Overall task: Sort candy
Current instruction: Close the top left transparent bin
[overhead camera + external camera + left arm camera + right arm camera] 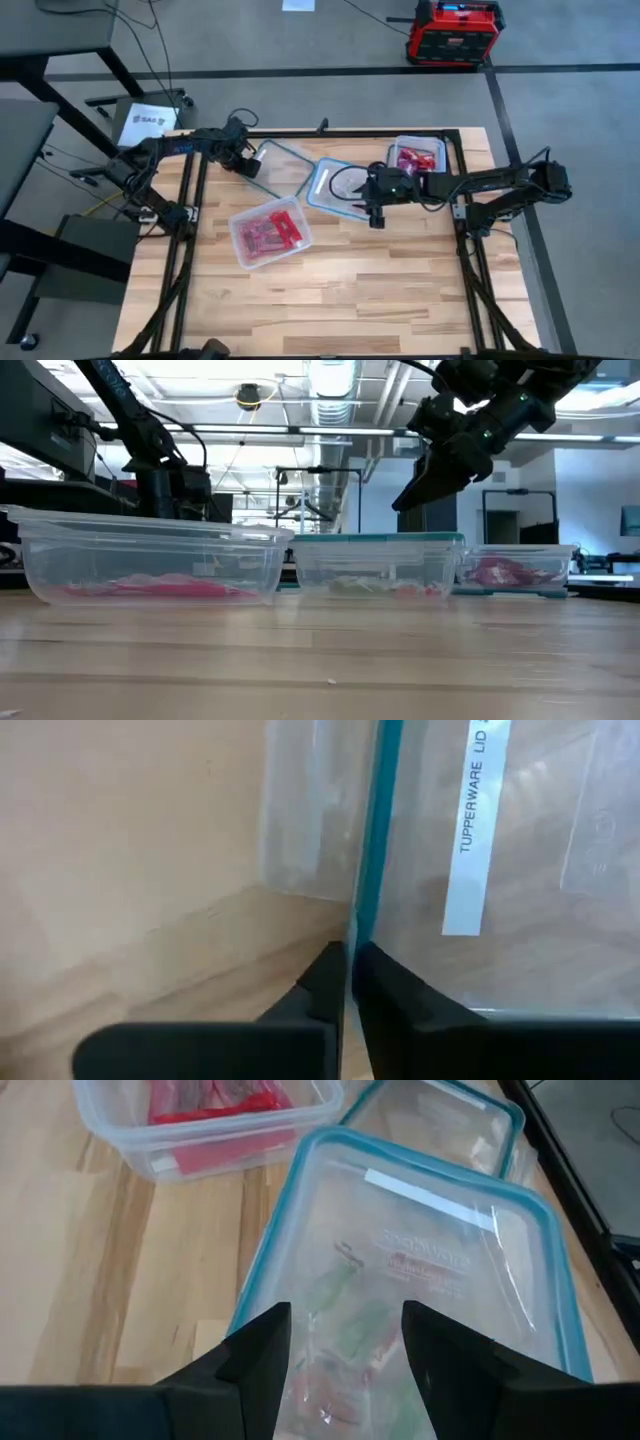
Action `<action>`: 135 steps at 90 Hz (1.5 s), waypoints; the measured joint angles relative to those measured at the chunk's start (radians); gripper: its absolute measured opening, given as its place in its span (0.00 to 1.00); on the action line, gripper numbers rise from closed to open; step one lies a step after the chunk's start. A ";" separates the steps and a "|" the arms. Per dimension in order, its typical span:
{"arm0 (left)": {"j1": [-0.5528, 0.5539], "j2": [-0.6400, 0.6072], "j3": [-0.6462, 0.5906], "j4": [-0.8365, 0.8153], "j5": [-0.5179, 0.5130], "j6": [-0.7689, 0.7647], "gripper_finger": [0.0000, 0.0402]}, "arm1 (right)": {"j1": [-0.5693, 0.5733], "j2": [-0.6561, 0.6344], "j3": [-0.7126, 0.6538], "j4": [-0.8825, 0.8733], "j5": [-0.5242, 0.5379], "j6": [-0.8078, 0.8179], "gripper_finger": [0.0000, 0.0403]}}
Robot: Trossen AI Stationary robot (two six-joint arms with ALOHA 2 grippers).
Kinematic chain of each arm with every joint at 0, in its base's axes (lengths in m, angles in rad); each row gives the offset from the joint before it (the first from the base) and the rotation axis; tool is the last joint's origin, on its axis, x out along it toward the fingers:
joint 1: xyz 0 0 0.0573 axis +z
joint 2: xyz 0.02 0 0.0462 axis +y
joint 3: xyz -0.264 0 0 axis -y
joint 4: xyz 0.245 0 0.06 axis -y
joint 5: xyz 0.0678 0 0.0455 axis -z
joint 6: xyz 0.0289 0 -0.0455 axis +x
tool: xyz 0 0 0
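The shiny red wrapped candy point(268, 232) lies mostly in a clear rimless plastic tub point(243, 250) near the middle of the pale wooden desk point(330, 300). More red packets point(418, 159) fill a second clear tub point(441, 150) at the far right corner. A few greenish and pink pieces point(345, 1320) sit inside the clear teal-rimmed container point(322, 190) between those two (its rim reads bluish from above).

The right claw point(375, 215) hangs just above that middle container, fingers spread apart and holding nothing; in its own wrist view the two dark fingers point(255, 1345) frame the sweets below.

The left claw point(252, 160) is at the far left, clenched on the teal edge of a clear flat lid point(375, 840), which carries a white strip label point(475, 820) (printed "TUPPERWARE LID"). In the high view this lid point(282, 165) lies just beside the middle container.
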 joint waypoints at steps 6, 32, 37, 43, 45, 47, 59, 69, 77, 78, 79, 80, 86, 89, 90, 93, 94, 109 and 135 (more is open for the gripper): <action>-0.028 -0.041 0.016 -0.045 -0.004 -0.009 0.00 | 0.000 -0.001 0.000 -0.011 0.000 0.000 0.45; -0.146 -0.280 0.128 -0.132 -0.102 -0.025 0.00 | 0.000 -0.015 0.001 0.012 0.003 -0.026 0.45; -0.165 -0.324 0.148 -0.127 -0.120 -0.024 0.00 | 0.000 -0.021 0.004 0.007 0.003 -0.026 0.45; -0.189 -0.372 0.167 -0.136 -0.134 -0.021 0.00 | 0.000 -0.021 0.014 0.005 0.003 -0.027 0.45; -0.196 -0.386 0.173 -0.135 -0.135 -0.019 0.00 | 0.000 -0.021 0.019 0.005 0.003 -0.027 0.45; -0.204 -0.400 0.180 -0.134 -0.136 -0.017 0.00 | 0.000 -0.021 0.025 0.005 0.003 -0.027 0.45; -0.269 -0.474 0.228 -0.150 -0.162 -0.011 0.00 | 0.000 -0.022 0.064 0.002 0.004 -0.060 0.45; -0.337 -0.509 0.281 -0.202 -0.223 -0.007 0.00 | 0.000 -0.022 0.116 -0.015 0.016 -0.100 0.45; -0.389 -0.526 0.330 -0.238 -0.273 0.002 0.00 | 0.000 -0.022 0.151 -0.016 0.059 -0.131 0.45; -0.396 -0.528 0.336 -0.243 -0.276 0.006 0.00 | -0.001 -0.022 0.155 -0.016 0.064 -0.135 0.45; -0.403 -0.529 0.342 -0.248 -0.279 0.009 0.00 | -0.001 -0.022 0.158 -0.015 0.066 -0.140 0.45; -0.410 -0.530 0.347 -0.252 -0.283 0.013 0.00 | -0.003 -0.022 0.161 -0.015 0.068 -0.144 0.45; -0.453 -0.531 0.379 -0.278 -0.312 0.025 0.00 | -0.014 -0.022 0.179 -0.005 0.068 -0.154 0.45; -0.473 -0.531 0.393 -0.286 -0.331 0.031 0.00 | -0.020 -0.022 0.184 0.008 0.064 -0.150 0.45; -0.480 -0.531 0.397 -0.290 -0.337 0.032 0.00 | -0.023 -0.022 0.184 0.014 0.061 -0.146 0.45; -0.499 -0.530 0.411 -0.304 -0.358 0.033 0.00 | -0.030 -0.022 0.185 0.032 0.053 -0.135 0.45; -0.506 -0.530 0.416 -0.309 -0.364 0.033 0.00 | -0.033 -0.022 0.185 0.037 0.051 -0.130 0.45; -0.569 -0.530 0.468 -0.363 -0.446 0.033 0.00 | -0.093 -0.022 0.185 0.062 -0.064 -0.024 0.45; -0.645 -0.535 0.501 -0.307 -0.455 0.073 0.00 | -0.129 -0.018 0.185 0.106 -0.211 0.054 0.46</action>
